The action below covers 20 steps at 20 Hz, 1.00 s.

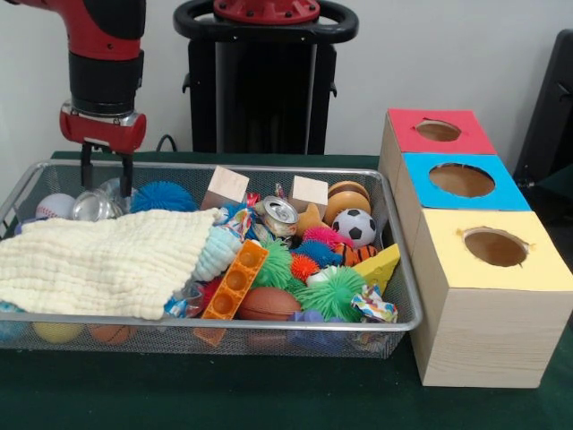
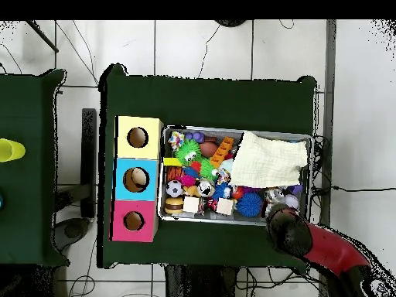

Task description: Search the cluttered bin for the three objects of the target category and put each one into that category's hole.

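A wire-mesh bin (image 1: 394, 269) crammed with toys sits beside three wooden boxes (image 1: 466, 340) with round holes.

Cream cloth (image 1: 103, 260); red, blue, yellow boxes (image 1: 466, 188).

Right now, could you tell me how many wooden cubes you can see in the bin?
2: one cube at the far wall, mid-bin; another cube right of it. The cloth may hide more.

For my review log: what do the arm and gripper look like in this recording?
The arm is built of round segments, glossy red alternating with a matte black band. It ends in a red wrist block with a silver rim, from which the gripper extends as two thin dark fingers. No markings are readable.
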{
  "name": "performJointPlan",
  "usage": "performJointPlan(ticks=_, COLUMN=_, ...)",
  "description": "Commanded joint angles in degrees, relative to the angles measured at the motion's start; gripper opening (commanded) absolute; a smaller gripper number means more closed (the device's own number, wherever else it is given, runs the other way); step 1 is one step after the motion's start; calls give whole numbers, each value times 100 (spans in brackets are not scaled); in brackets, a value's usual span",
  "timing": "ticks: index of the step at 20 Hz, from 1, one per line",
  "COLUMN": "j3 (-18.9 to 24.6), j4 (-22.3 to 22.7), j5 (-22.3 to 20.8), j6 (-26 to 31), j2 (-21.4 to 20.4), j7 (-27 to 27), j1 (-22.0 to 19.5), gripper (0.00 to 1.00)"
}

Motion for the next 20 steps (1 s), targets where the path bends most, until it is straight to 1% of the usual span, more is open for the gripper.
performJointPlan(ticks=1, j3=54, j4=-446, j5=-364, j6=483, j2=184, j7=41, j1=6, gripper=100)
performJointPlan(ticks=5, j3=98, j4=-501, j5=-405, j6=378, j2=498, j7=132, j1=-56, gripper=100)
performJointPlan(ticks=7, j3=68, j4=-494, j5=-439, j6=293, j2=619, j7=183, j1=-44, gripper=100)
performJointPlan(ticks=8, j3=9, j4=-546, j5=-452, j6=356, j2=684, j7=177, j1=28, gripper=100)
performJointPlan(ticks=11, j3=-108, j4=-551, j5=-558, j6=275, j2=778, j7=178, j1=34, gripper=100)
performJointPlan(ticks=15, j3=-190, j4=-590, j5=-616, j6=365, j2=834, j7=146, j1=50, gripper=100)
performJointPlan(ticks=16, j3=-280, j4=-683, j5=-652, j6=413, j2=905, j7=134, j1=139, gripper=100)
performJointPlan(ticks=17, j3=-303, j4=-679, j5=-670, j6=430, j2=910, j7=138, j1=140, gripper=100)
performJointPlan(ticks=20, j3=-603, j4=-858, j5=-764, j6=336, j2=991, j7=250, j1=421, gripper=100)
